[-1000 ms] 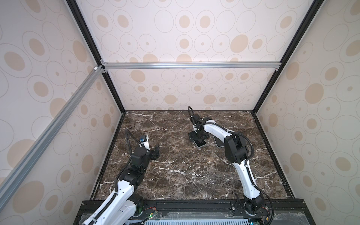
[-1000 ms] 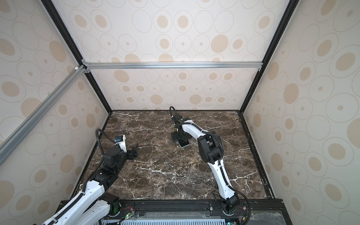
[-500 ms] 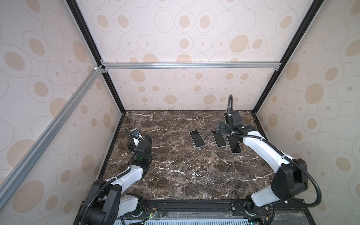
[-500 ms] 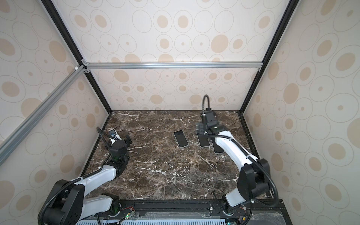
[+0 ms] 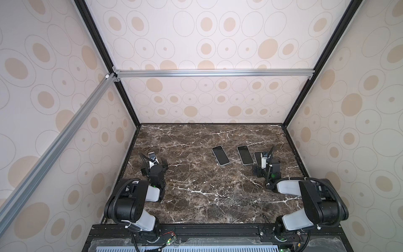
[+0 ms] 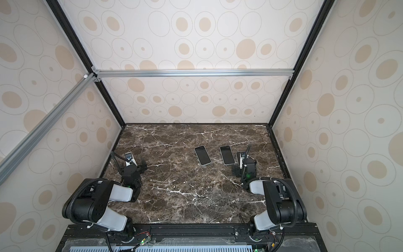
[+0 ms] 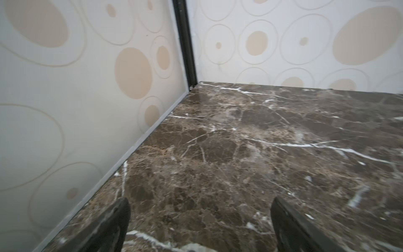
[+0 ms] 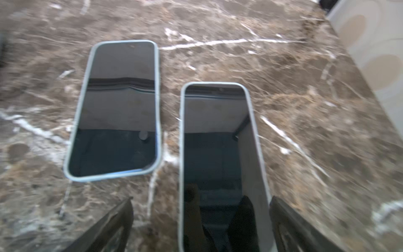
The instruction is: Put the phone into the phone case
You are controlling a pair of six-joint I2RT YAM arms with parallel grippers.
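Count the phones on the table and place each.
3. Middle phone near the table's centre; second phone just right of it; third phone farthest right, partly hidden under the right hand.

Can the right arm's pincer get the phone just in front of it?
Probably yes. The right pincer is open and the phone lies flat on the marble table, lined up between its fingers, nothing covering it. The neighbouring phone lies apart, not blocking.
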